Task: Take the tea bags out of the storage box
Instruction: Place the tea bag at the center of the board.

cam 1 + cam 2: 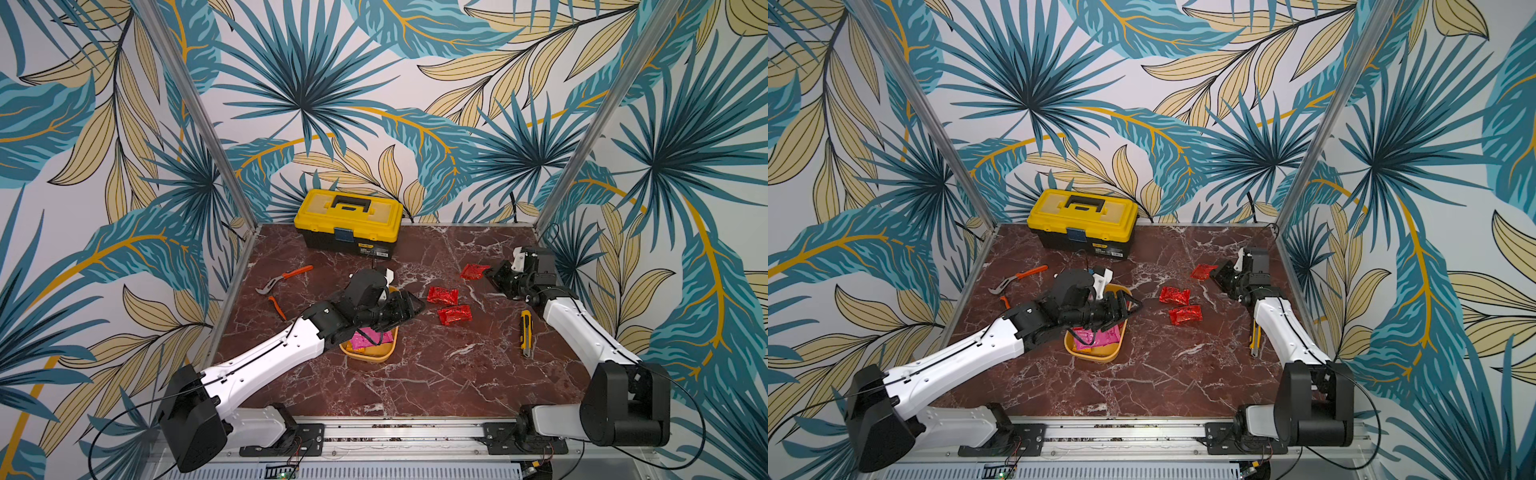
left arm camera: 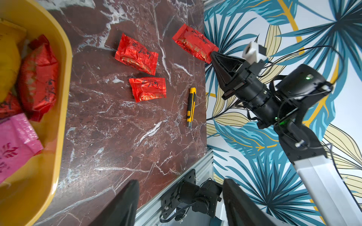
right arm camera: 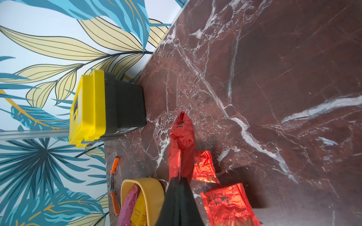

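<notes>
The right pincer [image 1: 487, 273] is clamped on a red tea bag [image 1: 473, 271], two o'clock from the storage box [image 1: 371, 357]; the left pincer [image 1: 411, 308] is spread, empty; release is best made low over the table [image 1: 436, 374].

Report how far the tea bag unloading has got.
Done: two red tea bags lie on the table, clear of the yellow box. In hand: the right jaws are shut on a third red bag, away from the box. Left: a pink bag, a yellow bag and a red bag at least sit in the box; the left jaws stand open and empty at its rim.
</notes>
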Controlling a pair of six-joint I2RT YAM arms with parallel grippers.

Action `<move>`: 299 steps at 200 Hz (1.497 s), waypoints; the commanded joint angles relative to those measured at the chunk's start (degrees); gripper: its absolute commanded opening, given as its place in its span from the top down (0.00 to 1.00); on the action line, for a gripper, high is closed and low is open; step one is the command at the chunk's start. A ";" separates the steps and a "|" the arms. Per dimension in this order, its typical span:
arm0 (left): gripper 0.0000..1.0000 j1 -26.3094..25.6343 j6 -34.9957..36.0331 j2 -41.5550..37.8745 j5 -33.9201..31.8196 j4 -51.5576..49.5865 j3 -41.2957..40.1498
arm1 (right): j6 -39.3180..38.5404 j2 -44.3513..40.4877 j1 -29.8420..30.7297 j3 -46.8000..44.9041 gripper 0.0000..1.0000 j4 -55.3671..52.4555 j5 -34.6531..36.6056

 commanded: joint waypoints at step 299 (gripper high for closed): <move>0.43 19.08 -0.51 -20.48 -7.59 -15.91 -18.72 | -6.60 12.46 -2.93 -8.26 0.43 5.14 2.82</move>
